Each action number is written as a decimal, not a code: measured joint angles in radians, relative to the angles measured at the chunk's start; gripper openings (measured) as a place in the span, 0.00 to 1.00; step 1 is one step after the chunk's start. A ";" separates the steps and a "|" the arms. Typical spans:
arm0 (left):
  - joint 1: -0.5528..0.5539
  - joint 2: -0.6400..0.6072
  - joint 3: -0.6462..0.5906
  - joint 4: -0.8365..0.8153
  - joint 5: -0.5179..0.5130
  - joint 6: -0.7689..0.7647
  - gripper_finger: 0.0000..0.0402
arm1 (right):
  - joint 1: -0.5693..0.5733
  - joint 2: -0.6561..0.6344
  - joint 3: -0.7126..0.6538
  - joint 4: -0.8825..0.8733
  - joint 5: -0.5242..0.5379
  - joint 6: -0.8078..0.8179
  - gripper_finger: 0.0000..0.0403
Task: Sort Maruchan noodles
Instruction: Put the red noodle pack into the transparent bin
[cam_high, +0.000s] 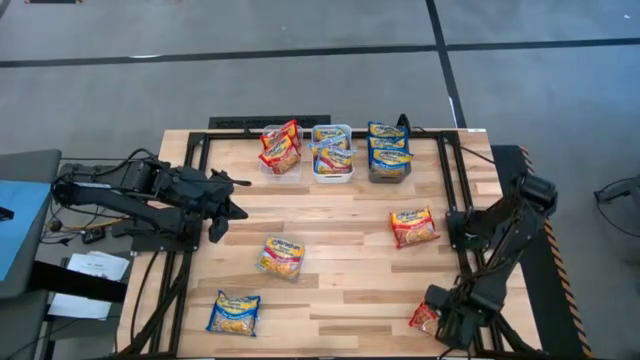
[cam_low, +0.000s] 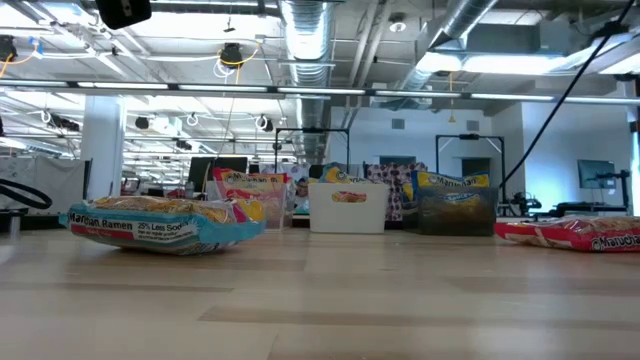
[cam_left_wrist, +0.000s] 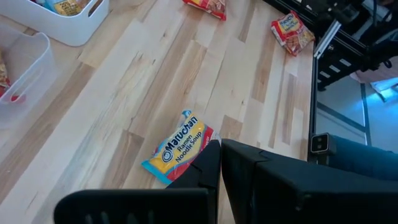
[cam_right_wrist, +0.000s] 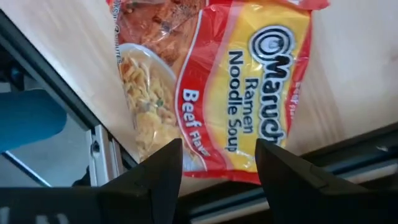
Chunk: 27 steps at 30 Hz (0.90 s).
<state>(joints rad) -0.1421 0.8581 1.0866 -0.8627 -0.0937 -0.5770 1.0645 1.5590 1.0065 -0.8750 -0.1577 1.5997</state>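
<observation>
**Butcher-block table, packets scattered**

My table (cam_high: 340, 270) was pale wood planks in a dark frame. Three bins (cam_high: 333, 155) sat along the far edge. Loose packets lay flat: a blue one (cam_high: 234, 313), a pink one (cam_high: 282, 257), a red one (cam_high: 413, 226), and a beef one (cam_right_wrist: 236, 93) at my right corner.

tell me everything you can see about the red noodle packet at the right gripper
The red Maruchan beef packet is a glossy plastic wrapper with a yellow panel reading Ramen Noodle Soup and a noodle bowl photo. It lies flat at the wooden table's near right corner, just inside the edge. The right gripper is open, both fingers above it, not gripping.
</observation>
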 joint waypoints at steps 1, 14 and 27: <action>0.000 0.000 0.000 0.000 0.000 0.000 0.00 | 0.000 0.010 0.000 0.009 0.000 0.000 0.56; 0.000 0.000 0.000 0.000 -0.001 0.000 0.00 | -0.013 0.141 0.006 0.060 -0.010 -0.003 0.56; 0.000 0.000 0.000 0.000 -0.001 0.018 0.00 | -0.055 0.174 0.005 0.098 -0.026 -0.002 0.10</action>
<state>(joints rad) -0.1417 0.8585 1.0866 -0.8627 -0.0944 -0.5591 1.0100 1.7329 1.0115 -0.7765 -0.1841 1.5978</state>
